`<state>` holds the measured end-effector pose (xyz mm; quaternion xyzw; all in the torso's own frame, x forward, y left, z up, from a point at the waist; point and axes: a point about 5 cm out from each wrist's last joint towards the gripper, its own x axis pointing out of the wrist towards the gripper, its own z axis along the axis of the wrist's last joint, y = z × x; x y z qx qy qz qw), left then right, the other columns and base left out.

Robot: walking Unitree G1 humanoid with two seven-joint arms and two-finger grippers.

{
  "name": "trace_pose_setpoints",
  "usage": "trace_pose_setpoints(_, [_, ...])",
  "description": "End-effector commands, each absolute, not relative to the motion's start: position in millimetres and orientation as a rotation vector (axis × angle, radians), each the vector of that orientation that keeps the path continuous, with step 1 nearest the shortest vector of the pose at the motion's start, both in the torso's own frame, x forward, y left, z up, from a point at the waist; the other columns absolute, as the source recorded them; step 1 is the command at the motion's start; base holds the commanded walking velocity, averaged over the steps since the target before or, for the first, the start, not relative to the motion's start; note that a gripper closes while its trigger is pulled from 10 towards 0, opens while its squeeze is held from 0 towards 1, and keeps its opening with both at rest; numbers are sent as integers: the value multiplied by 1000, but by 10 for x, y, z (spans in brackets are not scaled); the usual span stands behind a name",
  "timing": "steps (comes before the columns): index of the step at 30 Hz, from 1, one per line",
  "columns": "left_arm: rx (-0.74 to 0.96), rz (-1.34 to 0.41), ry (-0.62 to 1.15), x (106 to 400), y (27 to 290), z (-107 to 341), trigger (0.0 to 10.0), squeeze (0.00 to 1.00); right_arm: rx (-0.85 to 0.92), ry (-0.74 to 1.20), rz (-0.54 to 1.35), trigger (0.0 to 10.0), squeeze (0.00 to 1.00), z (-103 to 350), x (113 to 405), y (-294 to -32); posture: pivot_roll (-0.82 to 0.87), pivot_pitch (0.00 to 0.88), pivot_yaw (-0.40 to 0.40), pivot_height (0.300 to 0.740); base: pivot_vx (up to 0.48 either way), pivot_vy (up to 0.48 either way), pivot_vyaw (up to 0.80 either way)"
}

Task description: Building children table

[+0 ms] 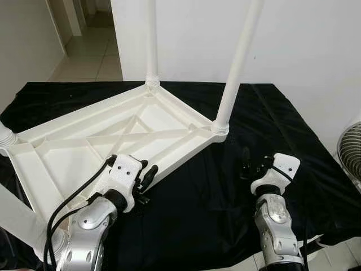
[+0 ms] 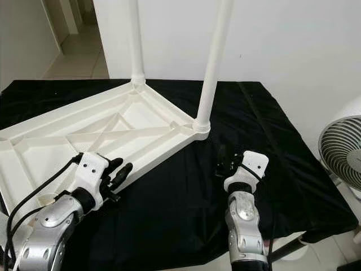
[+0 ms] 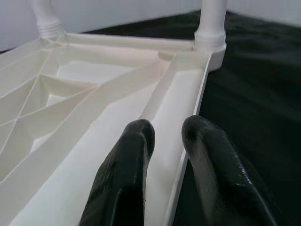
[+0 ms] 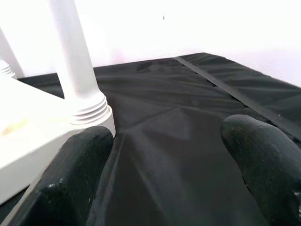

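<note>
Over on the left, the white plastic children's table top (image 1: 107,144) lay upside down on the black cloth-covered desk (image 1: 214,192), its ribbed underside facing up. A white leg stub (image 1: 7,136) showed at the left edge, and another thick white leg (image 1: 20,223) ran along the near left corner.

The left pincer (image 1: 148,174) sat right at the near rim of that table top. In the left wrist view its two black fingers (image 3: 124,179) stood slightly parted, one over the inner channel and the other just outside the edge, with the thin white rim (image 3: 190,127) running between them. Whether they were pressing on the rim could not be told; they looked loosely straddled rather than clenched.

Moving to the middle, two tall white tubular legs stood upright in their corner sockets: the far leg (image 1: 152,39) at the back corner and the nearer leg (image 1: 237,62) at the right corner, its ribbed collar (image 1: 220,129) seated on the top.

Further right, the right pincer (image 1: 252,165) hovered low over bare black cloth, just beside that right corner. In the right wrist view its fingers (image 4: 77,174) were spread wide, released and holding nothing.

At the far right edge stood a white floor fan (image 2: 344,149), beyond the desk.
</note>
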<state>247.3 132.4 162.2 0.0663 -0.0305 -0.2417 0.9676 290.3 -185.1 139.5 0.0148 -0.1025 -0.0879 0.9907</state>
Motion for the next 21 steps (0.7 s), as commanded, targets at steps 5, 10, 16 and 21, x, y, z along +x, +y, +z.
trace_pose_setpoints(5, [52, -439, -91, 2340, 1324, 1646, 10000, 0, 11, -229, -64, 10000, 0, 1474, 3040, -1725, 124, 55, -70, 740, 0, 0, 0])
trace_pose_setpoints(10, [18, -453, -101, 2177, 1355, 1609, 10000, 0, 17, -224, -16, 10000, 0, 1487, 3126, -1622, 153, 64, -89, 740, 0, 0, 0])
trace_pose_setpoints(16, [-7, -479, -91, 1997, 1432, 1545, 10000, 0, 24, -221, 10, 10000, 0, 1495, 3179, -1560, 169, 71, -96, 740, 0, 0, 0])
trace_pose_setpoints(21, [-19, -509, -46, 1797, 1521, 1516, 10000, 0, 28, -213, 29, 10000, 0, 1465, 3209, -1528, 199, 80, -98, 740, 0, 0, 0])
